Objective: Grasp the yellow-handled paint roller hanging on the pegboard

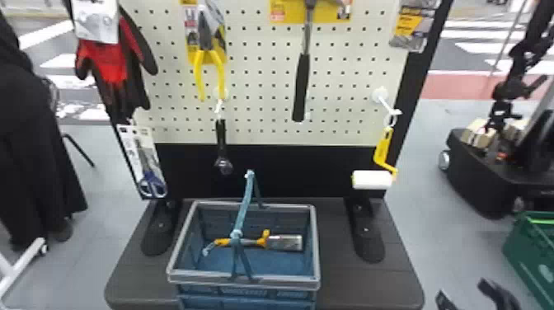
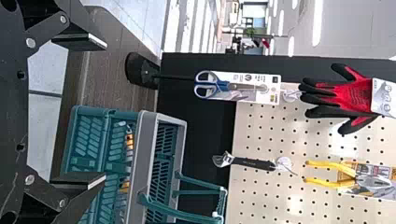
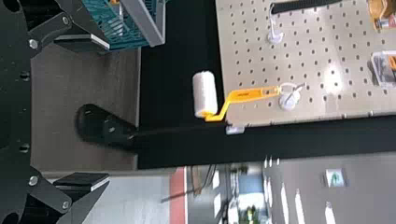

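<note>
Cream pegboard point(image 1: 264, 103) rises at the back of a dark table point(image 1: 371, 284); at the board's lower right corner the yellow-handled paint roller point(image 1: 381, 154) hangs by a loop from a white hook point(image 1: 381, 97), its white sleeve low against the black panel under the board; the right gripper point(image 3: 79, 112) faces it, well apart, jaws spread wide and empty; the left gripper point(image 2: 79, 109), likewise wide and empty, faces the board's left side past the blue basket point(image 1: 243, 280); by this showing the grasp is not begun: approach and closing are both left to do.
</note>
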Controlling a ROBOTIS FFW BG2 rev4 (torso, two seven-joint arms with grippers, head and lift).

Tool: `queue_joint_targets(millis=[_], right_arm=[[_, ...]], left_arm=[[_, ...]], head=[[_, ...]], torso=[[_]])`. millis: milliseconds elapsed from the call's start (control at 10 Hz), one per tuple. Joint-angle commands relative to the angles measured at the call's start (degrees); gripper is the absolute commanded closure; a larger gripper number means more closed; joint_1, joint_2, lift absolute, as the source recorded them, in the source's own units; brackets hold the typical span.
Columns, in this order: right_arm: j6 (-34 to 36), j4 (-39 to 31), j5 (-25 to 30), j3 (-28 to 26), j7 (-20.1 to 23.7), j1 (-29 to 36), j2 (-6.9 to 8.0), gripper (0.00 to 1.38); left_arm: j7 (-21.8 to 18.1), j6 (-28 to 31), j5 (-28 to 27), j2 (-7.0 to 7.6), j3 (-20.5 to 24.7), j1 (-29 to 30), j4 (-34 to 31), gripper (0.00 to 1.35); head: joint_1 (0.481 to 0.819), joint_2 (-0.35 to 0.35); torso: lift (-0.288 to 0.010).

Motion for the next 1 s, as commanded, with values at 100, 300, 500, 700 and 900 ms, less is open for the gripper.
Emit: queue_joint_targets(millis=[100,300,500,700,900], right_arm=[[1.7,6.6,0.3,-0.1,1.4,-10.5,-2.51,0.28],[4.9,12.2,2.7,-0.1,6.6,-19.9,-3.3,0.23],[7.5,18.8,5.8,0.0,13.4,-30.0,-3.57,0.2],[8.8,23.0,6.5,1.7,14.8,-36.0,-5.41,0.19],[9.8,30.5,2.5,9.2,16.2,-43.5,-9.46,0.19]], left_arm=[[0.0,0.4,0.0,0.11,-0.2,-0.5,0.1,0.3],[0.0,1.0,-0.1,0.11,-0.4,-0.9,0.1,0.3],[0.0,1.3,-0.3,0.11,-0.8,-1.7,0.4,0.3],[0.0,1.6,-0.3,-0.07,-1.3,-2.4,1.0,0.3],[0.0,1.9,-0.4,-0.07,-1.5,-3.1,1.3,0.3]], head=[[0.549,0.0],[0.549,0.0],[0.549,0.0],[0.549,0.0],[0.549,0.0]], torso=[[-0.1],[-0.1],[-0.1],[-0.1],[-0.1]])
